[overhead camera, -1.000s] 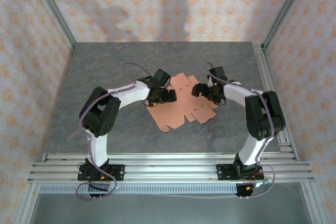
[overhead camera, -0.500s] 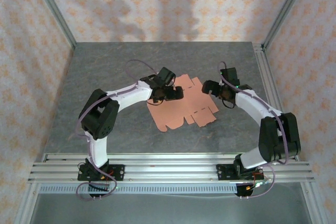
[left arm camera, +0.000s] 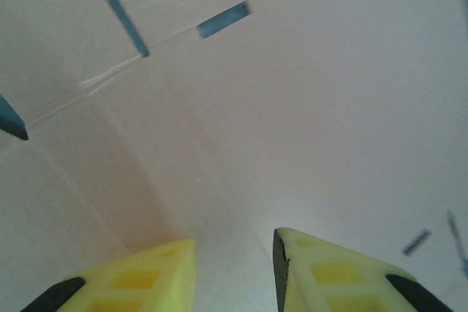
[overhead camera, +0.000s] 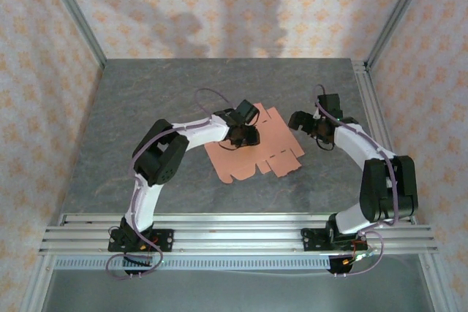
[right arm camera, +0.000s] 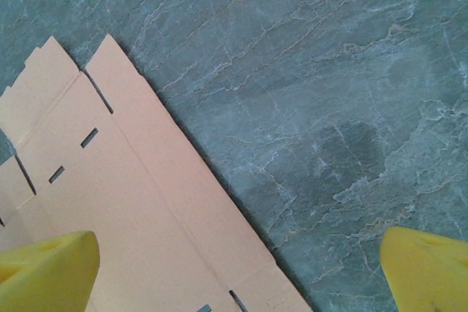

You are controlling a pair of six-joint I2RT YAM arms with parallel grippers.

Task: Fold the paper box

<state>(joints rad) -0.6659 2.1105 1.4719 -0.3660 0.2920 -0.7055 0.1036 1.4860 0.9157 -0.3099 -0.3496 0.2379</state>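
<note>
The paper box [overhead camera: 265,150] is a flat salmon-pink die-cut sheet with slits and tabs, lying in the middle of the table. My left gripper [overhead camera: 247,135] is pressed low over the sheet's upper left part. In the left wrist view pale card [left arm camera: 292,107] spreads behind the left gripper [left arm camera: 234,250], whose yellow fingers stand a narrow gap apart with nothing gripped between them. My right gripper [overhead camera: 301,122] hovers wide open just right of the sheet. In the right wrist view that gripper [right arm camera: 238,253] straddles the right edge of the card [right arm camera: 110,180].
The table [overhead camera: 146,107] is grey marbled stone, with patterned walls and metal posts around it. An aluminium rail [overhead camera: 380,129] runs along the right side behind the right arm. A rail bed [overhead camera: 234,231] spans the near edge.
My left gripper slid right, further onto the sheet, and its jaws narrowed from wide to a small gap. My right gripper drew back to the right, off the sheet.
</note>
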